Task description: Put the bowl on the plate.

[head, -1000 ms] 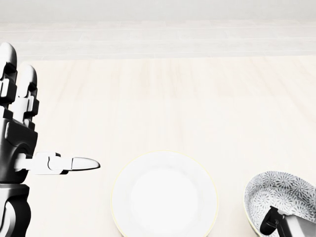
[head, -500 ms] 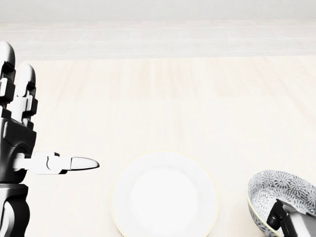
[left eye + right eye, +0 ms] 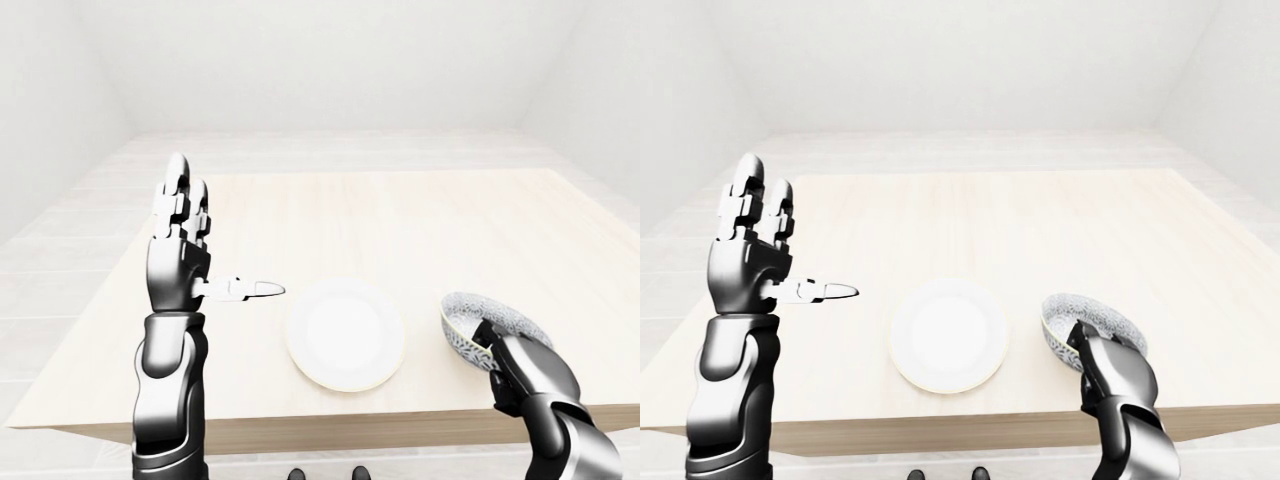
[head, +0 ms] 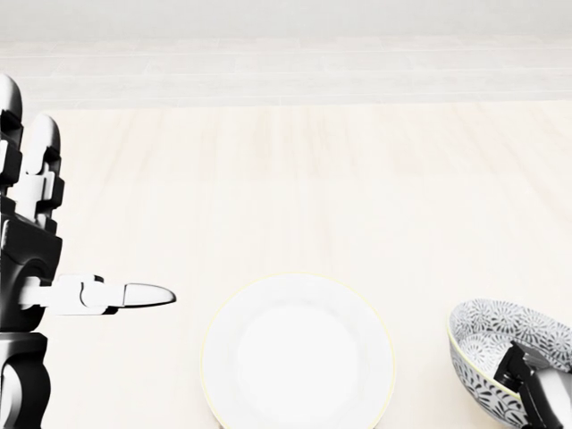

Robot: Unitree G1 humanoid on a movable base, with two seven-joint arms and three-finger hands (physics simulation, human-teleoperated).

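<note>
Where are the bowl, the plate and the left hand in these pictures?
bowl (image 4: 500,323), head view, on the patterned inside wall.
plate (image 4: 298,353), head view, on its bare white middle.
left hand (image 3: 178,270), left-eye view, on the dark palm.

Setting: bare simulated room. White walls (image 3: 320,60), pale plank floor (image 3: 60,262), one light wooden table (image 3: 400,215) beyond fingers (image 3: 177,192) of left hand (image 3: 178,268).

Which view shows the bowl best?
Right-eye view: the bowl sits whole in frame, only its lower rim under the right hand. Left-eye shows it similarly, more covered. Head view crops it at the bottom right corner.
</note>
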